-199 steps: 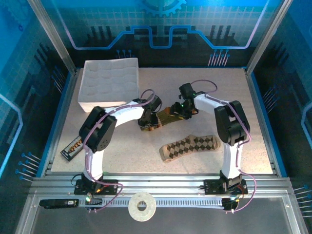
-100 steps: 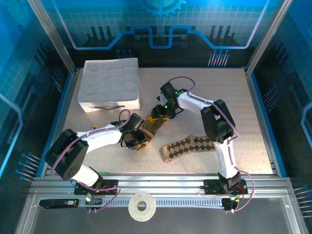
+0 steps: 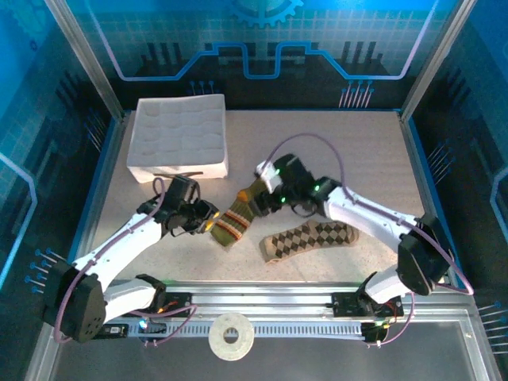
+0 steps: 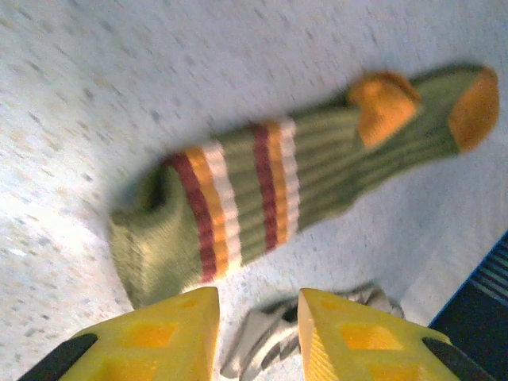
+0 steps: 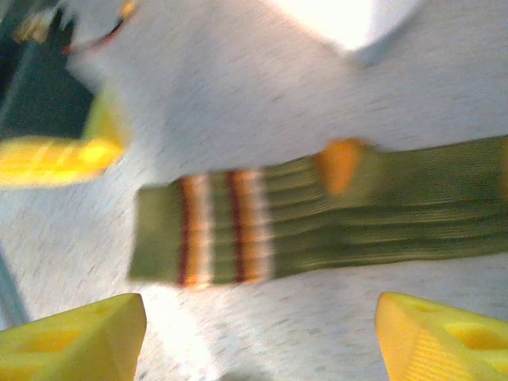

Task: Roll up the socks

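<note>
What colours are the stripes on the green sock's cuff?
Dark red, orange and white bands on the green sock, clearest in the left wrist view.

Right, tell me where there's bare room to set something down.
The far right of the table, from the foam tray across to the right wall, is bare. Mid-table is crowded: the green sock, the argyle sock, the left gripper and the right gripper.

Left claw (image 4: 258, 309) narrowly parted, right claw (image 5: 260, 309) spread wide

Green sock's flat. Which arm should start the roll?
Right, probably: its claw is wide open facing the green sock near the toe end; the left claw is barely open beside the cuff.
</note>
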